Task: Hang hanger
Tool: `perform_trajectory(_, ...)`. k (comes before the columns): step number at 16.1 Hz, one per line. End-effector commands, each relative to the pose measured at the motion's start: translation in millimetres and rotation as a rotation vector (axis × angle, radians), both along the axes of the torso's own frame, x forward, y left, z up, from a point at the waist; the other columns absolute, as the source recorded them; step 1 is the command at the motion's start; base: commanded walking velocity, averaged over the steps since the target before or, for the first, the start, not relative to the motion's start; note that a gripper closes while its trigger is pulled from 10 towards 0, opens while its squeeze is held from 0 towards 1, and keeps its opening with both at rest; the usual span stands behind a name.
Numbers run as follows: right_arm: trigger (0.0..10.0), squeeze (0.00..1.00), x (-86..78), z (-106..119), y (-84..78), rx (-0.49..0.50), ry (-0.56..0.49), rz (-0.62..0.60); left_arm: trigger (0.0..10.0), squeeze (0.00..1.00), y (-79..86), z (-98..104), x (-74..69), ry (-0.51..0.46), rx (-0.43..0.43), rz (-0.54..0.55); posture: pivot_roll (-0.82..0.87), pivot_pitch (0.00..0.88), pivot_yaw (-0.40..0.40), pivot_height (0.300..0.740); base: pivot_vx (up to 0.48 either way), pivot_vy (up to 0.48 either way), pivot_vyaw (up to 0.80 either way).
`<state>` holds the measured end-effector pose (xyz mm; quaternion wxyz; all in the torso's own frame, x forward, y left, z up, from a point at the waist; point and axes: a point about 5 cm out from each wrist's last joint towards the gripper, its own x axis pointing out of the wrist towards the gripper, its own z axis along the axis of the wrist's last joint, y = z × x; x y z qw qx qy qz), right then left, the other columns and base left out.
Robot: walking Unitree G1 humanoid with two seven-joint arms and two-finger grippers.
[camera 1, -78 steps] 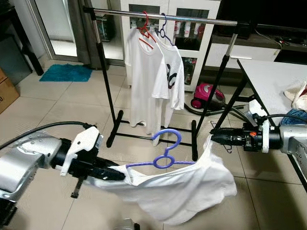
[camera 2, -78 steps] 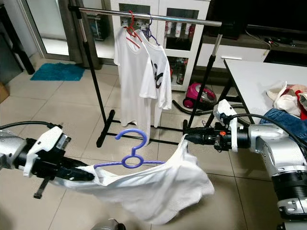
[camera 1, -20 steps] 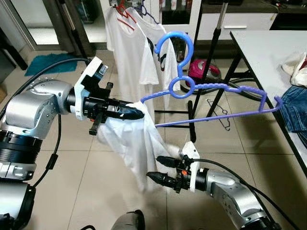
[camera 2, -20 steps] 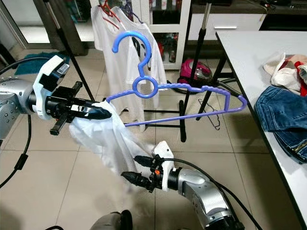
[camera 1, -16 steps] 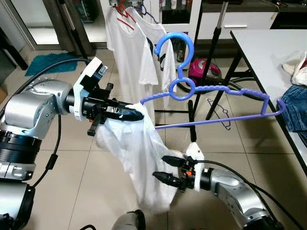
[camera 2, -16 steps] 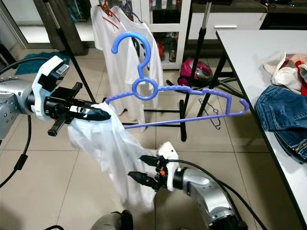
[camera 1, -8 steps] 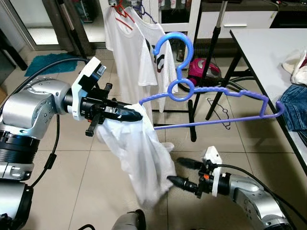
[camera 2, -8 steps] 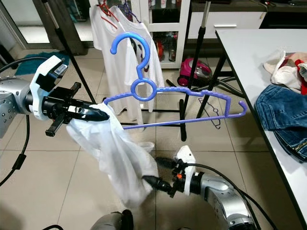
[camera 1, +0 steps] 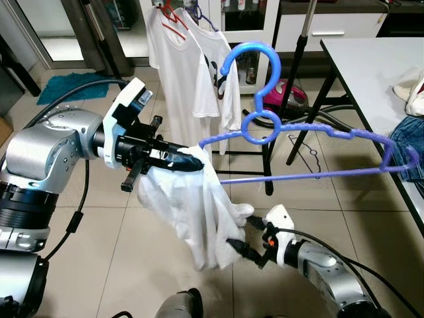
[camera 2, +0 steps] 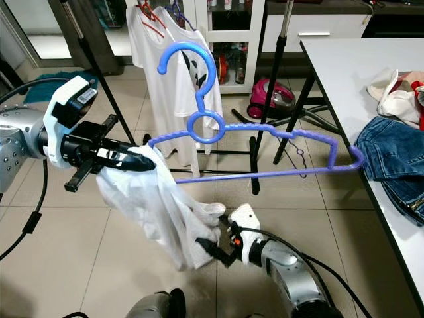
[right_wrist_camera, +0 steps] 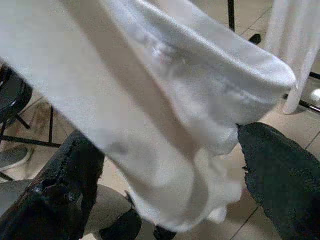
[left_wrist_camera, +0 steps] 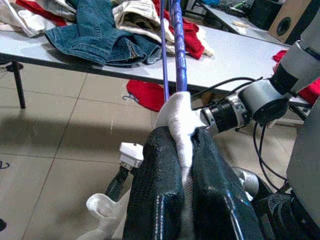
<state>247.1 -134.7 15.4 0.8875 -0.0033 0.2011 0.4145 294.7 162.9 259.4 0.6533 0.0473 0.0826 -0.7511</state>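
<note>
White table (camera 2: pixel 344 73): jeans (camera 2: pixel 391 156), pale clothes (camera 2: pixel 397 96). Tiled floor (camera 1: pixel 99 218): teal mat (camera 1: pixel 63 87), pink vacuum (camera 2: pixel 268 99).

I have the left arm raised and bent across my front, its gripper (camera 1: pixel 189 159) level and pointing right, both black fingers (left_wrist_camera: pixel 155 200) pinched tight on cloth. My right arm sits low, forearm angled back toward me, its gripper (camera 1: pixel 242 240) reaching left with fingers (right_wrist_camera: pixel 272 165) spread wide apart.
</note>
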Motion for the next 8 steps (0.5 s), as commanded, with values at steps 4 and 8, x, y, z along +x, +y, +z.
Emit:
perform_trajectory(4, 10.0, 0.0, 4.2, 3.2, 2.0, 0.066, -0.034, -0.028, 0.0, 0.0, -1.6, 8.6, -5.8, -0.022, -0.011, -0.014, 0.14, 0.14, 0.107, 0.74, 0.0, 0.0, 0.0)
perform_trajectory(8, 5.6, 0.0, 3.6, 4.7, 5.8, 0.136, -0.028, -0.016, 0.0, 0.0, -3.8, 11.3, -8.2, -0.023, -0.018, -0.024, 0.14, 0.134, 0.107, 0.74, 0.0, 0.0, 0.0)
